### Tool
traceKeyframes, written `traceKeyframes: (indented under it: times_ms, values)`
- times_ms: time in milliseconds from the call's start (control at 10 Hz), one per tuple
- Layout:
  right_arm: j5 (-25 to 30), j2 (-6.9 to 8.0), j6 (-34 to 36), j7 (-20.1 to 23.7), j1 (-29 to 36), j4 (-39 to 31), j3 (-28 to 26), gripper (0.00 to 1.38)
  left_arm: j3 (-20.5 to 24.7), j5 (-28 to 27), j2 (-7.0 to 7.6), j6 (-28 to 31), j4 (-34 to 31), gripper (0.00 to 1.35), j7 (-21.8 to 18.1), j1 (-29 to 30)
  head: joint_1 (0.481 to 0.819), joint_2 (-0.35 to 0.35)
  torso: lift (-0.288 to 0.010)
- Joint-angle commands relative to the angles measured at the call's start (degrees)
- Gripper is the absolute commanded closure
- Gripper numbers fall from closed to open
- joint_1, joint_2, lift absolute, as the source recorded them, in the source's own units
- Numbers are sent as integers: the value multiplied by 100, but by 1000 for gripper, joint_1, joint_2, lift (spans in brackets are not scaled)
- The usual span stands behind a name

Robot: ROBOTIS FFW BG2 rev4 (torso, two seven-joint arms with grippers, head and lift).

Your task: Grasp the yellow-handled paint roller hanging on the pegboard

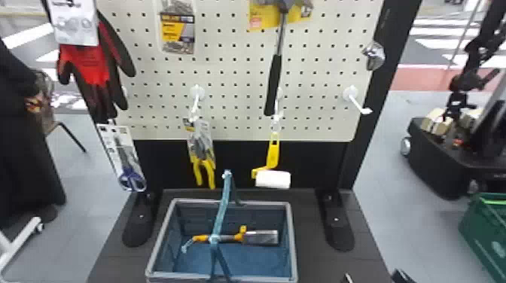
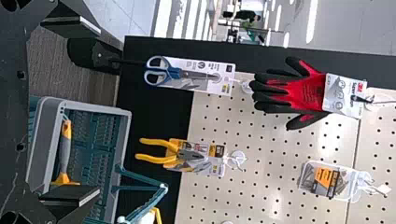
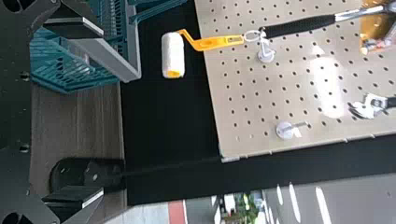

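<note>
- The paint roller hangs by its yellow handle from a hook near the bottom edge of the pegboard, right of the middle, with its white sleeve below that edge.
- Pliers hang to its left.
- A basket sits on the bench.
- Left gripper: fingers wide apart, holding nothing.
- Right gripper: likewise, well apart from the roller.

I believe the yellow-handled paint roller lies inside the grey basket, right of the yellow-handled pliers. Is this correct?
No: the yellow-handled paint roller hangs on the cream pegboard, outside the grey basket, right of the yellow-handled pliers. The head view shows it.
</note>
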Motion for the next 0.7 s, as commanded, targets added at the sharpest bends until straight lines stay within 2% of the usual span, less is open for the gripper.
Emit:
traceKeyframes:
  times_ms: [0, 200, 400, 600]
  values:
    - [10, -65, 321, 284, -768, 436, -57, 111, -11, 10, 17, 1, 14, 121, 0, -13, 549, 0, -100]
    - [124, -162, 479, 583, -1568, 914, -57, 108, -28, 19, 34, 1, 70, 121, 0, -87, 549, 0, -100]
    - [247, -179, 611, 1022, -2466, 1490, -66, 108, -55, 37, 43, 10, 126, 121, 0, -173, 549, 0, -100]
    - [317, -170, 804, 1576, -3254, 2053, -66, 108, -178, 80, 122, 10, 281, 121, 0, -370, 549, 0, -100]
